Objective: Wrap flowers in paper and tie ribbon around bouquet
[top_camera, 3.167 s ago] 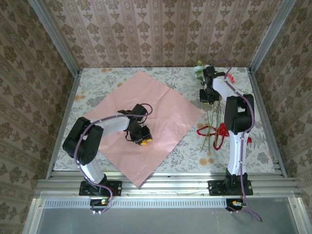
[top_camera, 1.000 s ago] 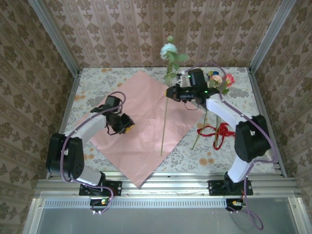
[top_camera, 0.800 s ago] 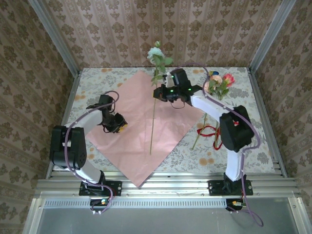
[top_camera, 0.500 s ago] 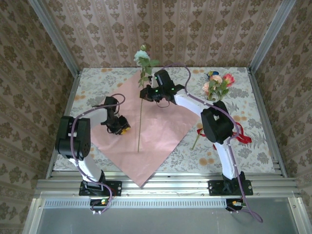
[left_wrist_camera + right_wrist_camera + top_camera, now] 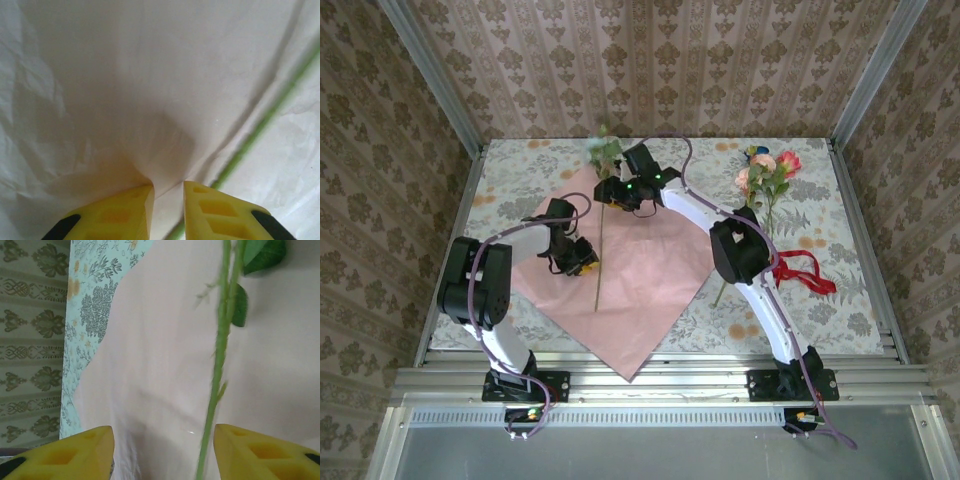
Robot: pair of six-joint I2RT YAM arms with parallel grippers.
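Note:
The paper [image 5: 650, 270] lies as a pinkish diamond on the table. One pale flower with a long green stem [image 5: 599, 240] lies down its left half, its head [image 5: 605, 152] blurred at the top corner. My right gripper [image 5: 612, 190] hovers there, open, the stem [image 5: 218, 365] loose beside its right finger. My left gripper [image 5: 582, 265] rests on the paper just left of the stem, part open, with the stem [image 5: 260, 130] to its right. The other flowers [image 5: 765, 175] lie at the back right, and the red ribbon [image 5: 800, 272] at the right.
The floral tablecloth [image 5: 510, 185] borders the sheet on all sides. Metal frame posts and patterned walls close in the back and sides. The right arm stretches across the paper's right part, its elbow [image 5: 735, 245] over the right corner.
My right gripper carried the pale flower leftward across the paper, lowered it and opened, letting go of the stem. The left gripper stayed part open on the paper; the sheet shifted slightly.

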